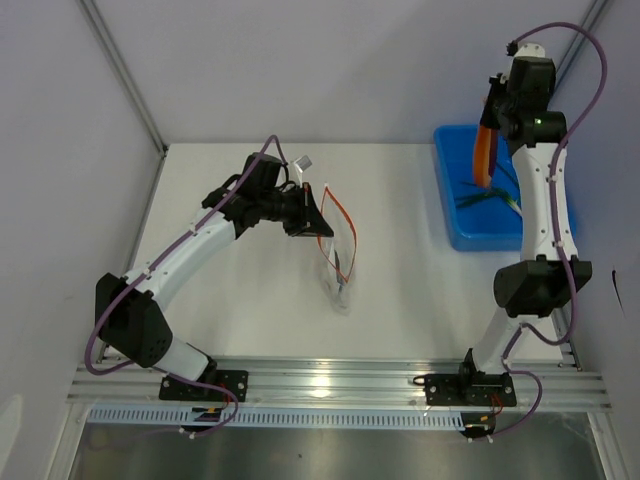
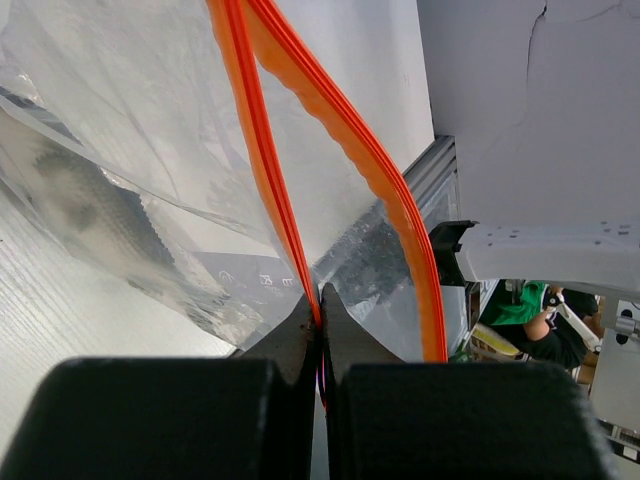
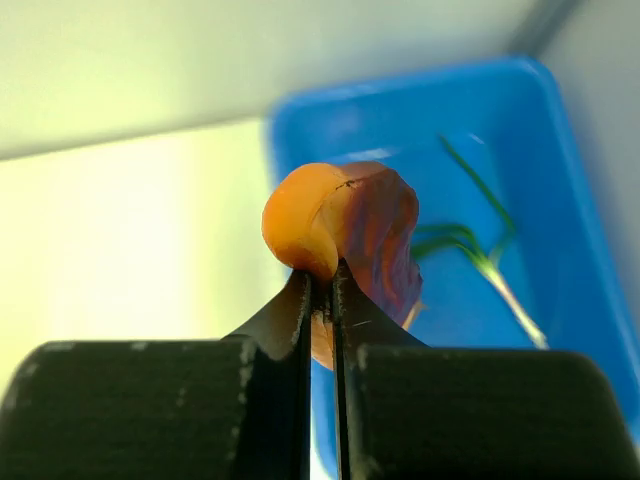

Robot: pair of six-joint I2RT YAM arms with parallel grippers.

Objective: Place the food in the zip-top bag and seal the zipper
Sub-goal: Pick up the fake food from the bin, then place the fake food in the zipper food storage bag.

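My left gripper (image 1: 312, 218) is shut on one lip of the orange-red zipper (image 2: 262, 160) and holds the clear zip-top bag (image 1: 338, 250) up off the table, its mouth gaping. A grey-brown patch shows on the plastic of the bag. My right gripper (image 1: 484, 165) is shut on the orange bun-like piece (image 3: 335, 230), lifted above the blue tray (image 1: 452, 190). Green leaf strips (image 1: 490, 198) lie in the tray, also in the right wrist view (image 3: 470, 240).
The blue tray stands at the back right by the wall. A metal rail (image 1: 340, 380) runs along the table's near edge. White walls close in the left and back sides.
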